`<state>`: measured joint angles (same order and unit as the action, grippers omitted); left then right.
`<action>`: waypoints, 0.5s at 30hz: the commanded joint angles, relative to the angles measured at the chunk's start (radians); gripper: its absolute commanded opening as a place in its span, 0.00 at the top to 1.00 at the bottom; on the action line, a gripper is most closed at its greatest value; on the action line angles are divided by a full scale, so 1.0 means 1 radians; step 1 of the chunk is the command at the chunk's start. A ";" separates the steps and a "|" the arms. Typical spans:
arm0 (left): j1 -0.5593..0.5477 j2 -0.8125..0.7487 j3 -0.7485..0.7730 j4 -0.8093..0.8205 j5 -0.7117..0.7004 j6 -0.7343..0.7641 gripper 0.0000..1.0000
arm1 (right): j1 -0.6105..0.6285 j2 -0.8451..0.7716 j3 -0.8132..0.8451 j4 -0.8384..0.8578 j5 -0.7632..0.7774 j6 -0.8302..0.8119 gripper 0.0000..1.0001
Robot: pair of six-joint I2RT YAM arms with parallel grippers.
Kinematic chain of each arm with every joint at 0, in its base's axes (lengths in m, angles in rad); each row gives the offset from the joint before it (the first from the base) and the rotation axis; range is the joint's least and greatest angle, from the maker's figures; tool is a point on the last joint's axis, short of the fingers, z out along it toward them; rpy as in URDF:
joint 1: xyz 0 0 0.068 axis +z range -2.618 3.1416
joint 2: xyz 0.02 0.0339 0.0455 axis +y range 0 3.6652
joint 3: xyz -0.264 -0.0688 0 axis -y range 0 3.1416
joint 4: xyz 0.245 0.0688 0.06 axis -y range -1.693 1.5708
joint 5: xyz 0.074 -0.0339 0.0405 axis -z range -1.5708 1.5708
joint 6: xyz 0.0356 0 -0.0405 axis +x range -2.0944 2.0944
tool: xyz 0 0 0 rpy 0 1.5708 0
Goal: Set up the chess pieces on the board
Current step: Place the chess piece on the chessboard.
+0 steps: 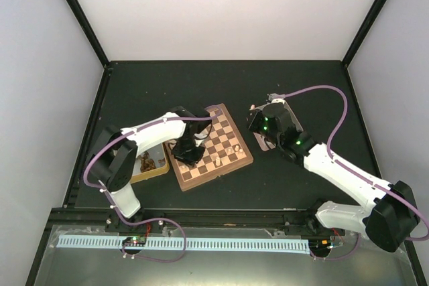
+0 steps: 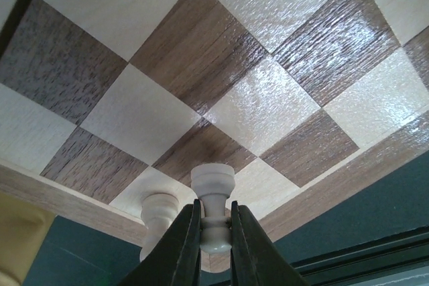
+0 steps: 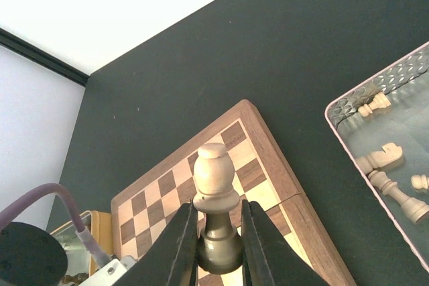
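The board (image 1: 221, 135) lies mid-table with a few pale chess pieces (image 1: 235, 147) standing on its right half. My left gripper (image 2: 214, 234) is shut on a cream piece (image 2: 213, 195), held by its neck with its wide end toward the board (image 2: 201, 65), over the edge row. A second cream piece (image 2: 158, 213) stands just left of it. From above, the left gripper (image 1: 186, 153) is over the board's left side. My right gripper (image 3: 218, 240) is shut on a round-headed pale piece (image 3: 215, 173), above the table right of the board (image 3: 266, 144). In the top view the right gripper (image 1: 259, 125) hangs by the board's right edge.
A shallow metal tray (image 3: 365, 88) to the right holds several loose pale pieces (image 3: 379, 159). A yellowish wooden tray (image 1: 159, 172) with dark pieces sits left of the board. Black frame posts and white walls ring the dark table.
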<state>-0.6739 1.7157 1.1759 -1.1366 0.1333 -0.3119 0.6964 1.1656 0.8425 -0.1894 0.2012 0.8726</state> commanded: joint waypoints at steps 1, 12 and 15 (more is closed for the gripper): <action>-0.002 0.023 0.038 -0.018 -0.012 0.015 0.88 | 0.004 -0.007 -0.002 0.031 0.024 -0.005 0.85; -0.002 0.017 0.050 -0.014 -0.026 0.010 0.75 | 0.003 -0.004 0.010 0.035 0.005 -0.001 0.85; -0.002 0.007 0.057 -0.014 -0.026 0.008 0.74 | 0.003 -0.005 0.009 0.031 0.001 0.000 0.85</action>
<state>-0.6739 1.7378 1.1862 -1.1366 0.1261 -0.3061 0.6960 1.1656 0.8425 -0.1802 0.1986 0.8730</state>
